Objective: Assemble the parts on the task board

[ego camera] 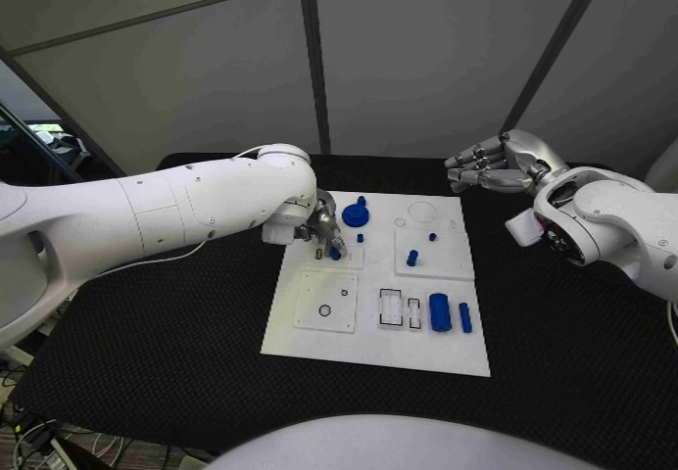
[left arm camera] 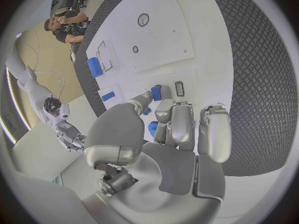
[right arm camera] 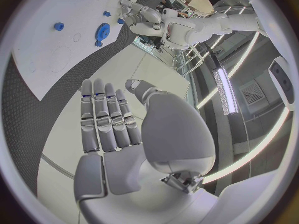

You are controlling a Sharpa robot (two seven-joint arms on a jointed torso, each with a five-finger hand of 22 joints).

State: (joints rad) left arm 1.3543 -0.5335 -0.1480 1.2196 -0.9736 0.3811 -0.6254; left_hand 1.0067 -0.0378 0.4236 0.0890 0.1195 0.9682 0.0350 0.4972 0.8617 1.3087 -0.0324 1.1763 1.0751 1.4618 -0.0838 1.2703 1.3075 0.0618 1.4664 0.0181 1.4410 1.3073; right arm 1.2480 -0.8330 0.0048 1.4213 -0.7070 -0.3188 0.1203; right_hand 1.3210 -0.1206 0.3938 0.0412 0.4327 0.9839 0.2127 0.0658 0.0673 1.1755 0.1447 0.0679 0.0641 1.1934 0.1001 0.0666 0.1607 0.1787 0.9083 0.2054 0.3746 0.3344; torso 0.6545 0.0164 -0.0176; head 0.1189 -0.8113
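Tabletop (ego camera: 169, 362): black, with a woven texture; it carries the white task board.
Task board (ego camera: 374, 352): white plate at the middle of the tabletop, with raised white sub-plates and several cut-outs — two upright rectangular slots (ego camera: 400, 307) near its front edge, a small round hole (ego camera: 323, 310) in the front-left sub-plate, and a faint circle outline (ego camera: 422, 210) near the far edge.
Left robot hand (ego camera: 322, 233): over the far-left part of the board, fingers pointing down and curled in; thumb and a finger pinch a small blue peg (left arm camera: 156, 92), which sits just beside a small dark rectangular slot (left arm camera: 179, 88) in the left wrist view. Whether the peg touches the board cannot be told.
Right robot hand (ego camera: 492, 164): beyond the board's far-right corner, above the tabletop and well apart from the parts; fingers straight and side by side, thumb apart, nothing held.
Large blue cylinder (ego camera: 440, 311): lying on the board near the front-right, just right of the rectangular slots.
Slim blue bar (ego camera: 465, 317): lying just beside the cylinder, nearer the board's right edge.
Blue gear-like part (ego camera: 355, 214): on the far part of the board, just beside the left robot hand.
Short blue pin (ego camera: 412, 258): upright on the right sub-plate, near the board's middle.
Small blue dot part (ego camera: 432, 236): on the same sub-plate — farther back than the pin.
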